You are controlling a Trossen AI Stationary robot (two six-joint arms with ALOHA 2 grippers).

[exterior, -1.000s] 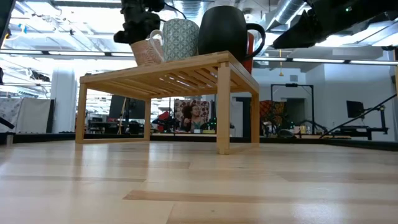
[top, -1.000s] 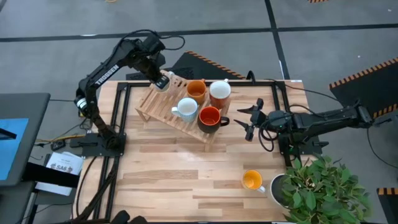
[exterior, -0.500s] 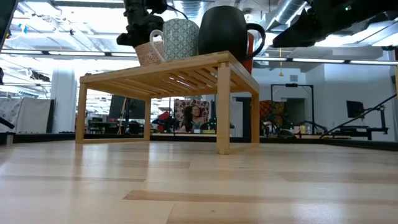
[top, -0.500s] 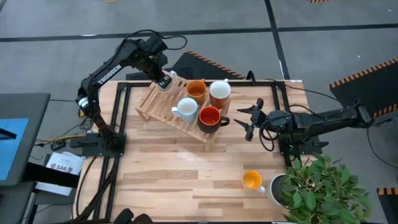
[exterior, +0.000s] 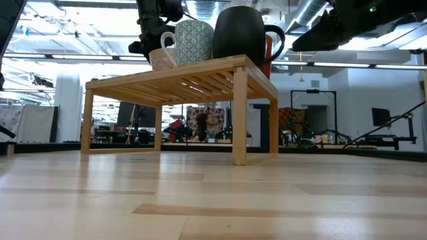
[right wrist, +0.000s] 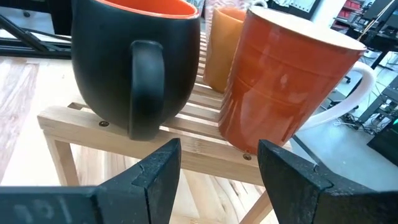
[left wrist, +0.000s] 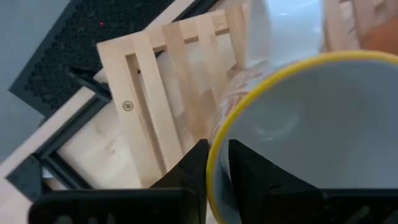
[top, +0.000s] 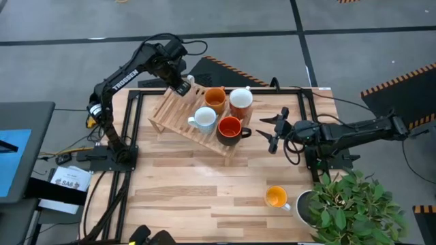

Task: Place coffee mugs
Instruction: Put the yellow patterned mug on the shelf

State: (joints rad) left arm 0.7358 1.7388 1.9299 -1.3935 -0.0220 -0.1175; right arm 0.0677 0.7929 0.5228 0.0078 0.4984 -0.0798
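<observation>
High view shows your left gripper [top: 180,86] starting to open around the cream-white mug's [top: 183,90] rim over the wooden rack's [top: 170,116] upper-left end; release it tilted and it could tip off.

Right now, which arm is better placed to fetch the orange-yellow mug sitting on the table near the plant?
Right, probably. The right gripper hangs empty with jaws open beside the rack, on the same side as the orange-yellow mug. The left gripper is at the rack's far end, just opening around the cream mug.
</observation>
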